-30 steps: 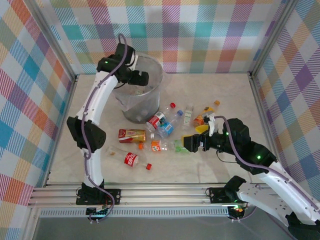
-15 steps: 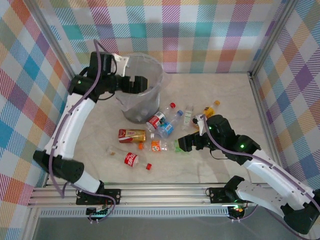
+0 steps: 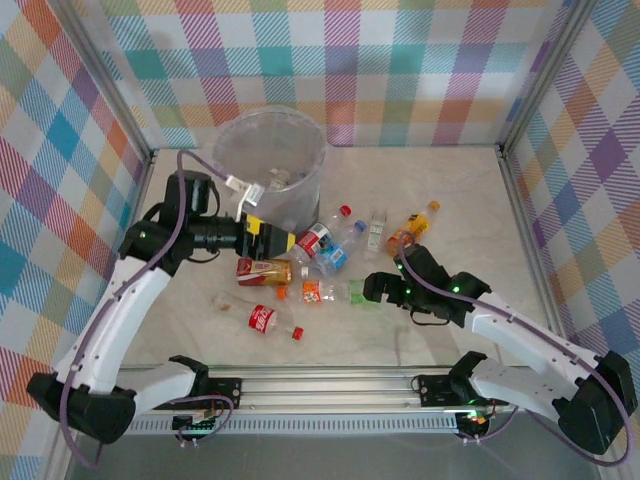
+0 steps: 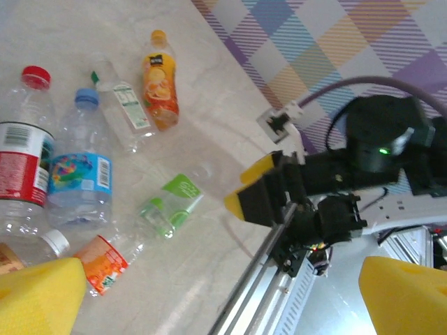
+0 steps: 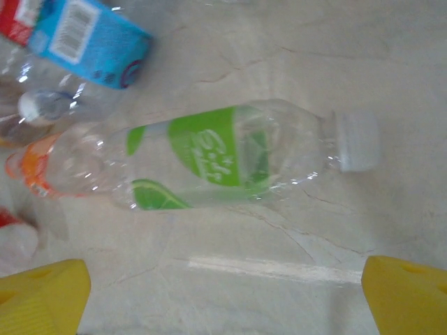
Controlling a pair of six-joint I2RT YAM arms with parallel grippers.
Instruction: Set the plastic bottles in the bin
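Right fingers point(image 5: 42, 296) spread wide and empty, green bottle point(image 5: 223, 157) lying just beyond them; left fingers point(image 4: 35, 296) likewise wide, empty.

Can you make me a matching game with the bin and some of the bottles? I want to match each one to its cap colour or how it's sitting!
Things:
1. bin
2. green-label bottle
3. blue-label bottle
4. orange juice bottle

Clues:
A. lying down, white cap
B. lying down, orange cap
C. standing upright
D. lying down, blue cap

Pairs: 1-C, 2-A, 3-D, 4-B
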